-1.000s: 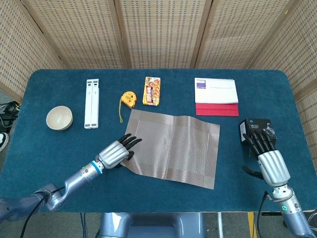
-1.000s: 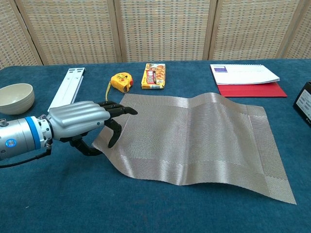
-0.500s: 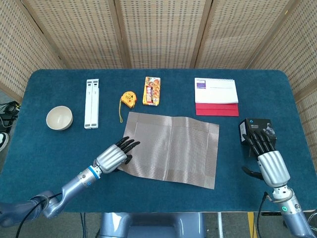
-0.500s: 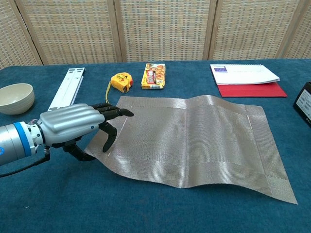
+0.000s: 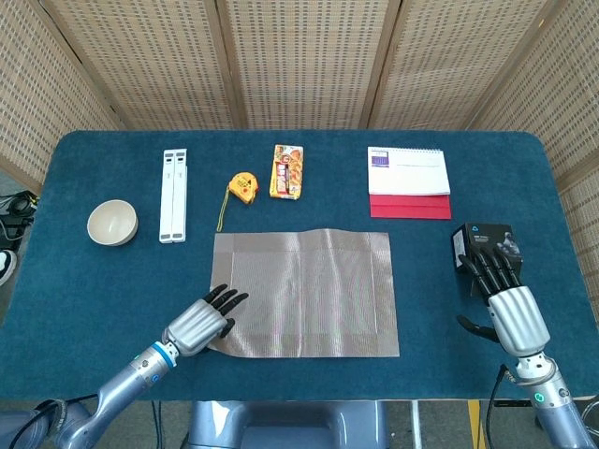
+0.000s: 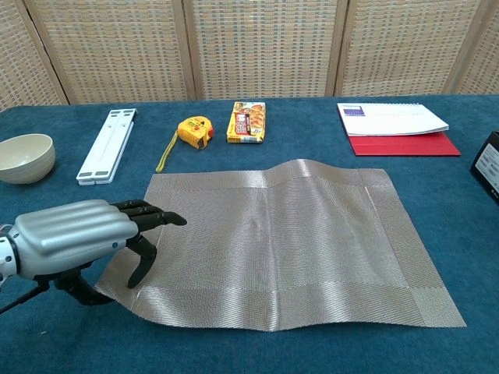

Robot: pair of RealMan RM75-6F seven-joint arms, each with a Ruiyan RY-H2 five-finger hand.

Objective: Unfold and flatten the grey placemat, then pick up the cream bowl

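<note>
Grey placemat (image 5: 304,293) unfolded, mid-surface, slight ripple. Left hand (image 5: 199,324) pinches its near-left corner. Cream bowl (image 5: 112,223) far left, nearer left hand. Right hand (image 5: 501,297) spread, idle, well apart.

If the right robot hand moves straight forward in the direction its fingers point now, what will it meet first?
Probably the black box: the right robot hand has its fingertips at or over the box's near edge already, though contact is unclear from above.

Bright, even overhead light, soft faint shadows, both views sharp, slight sheen on the placemat (image 6: 288,241).
</note>
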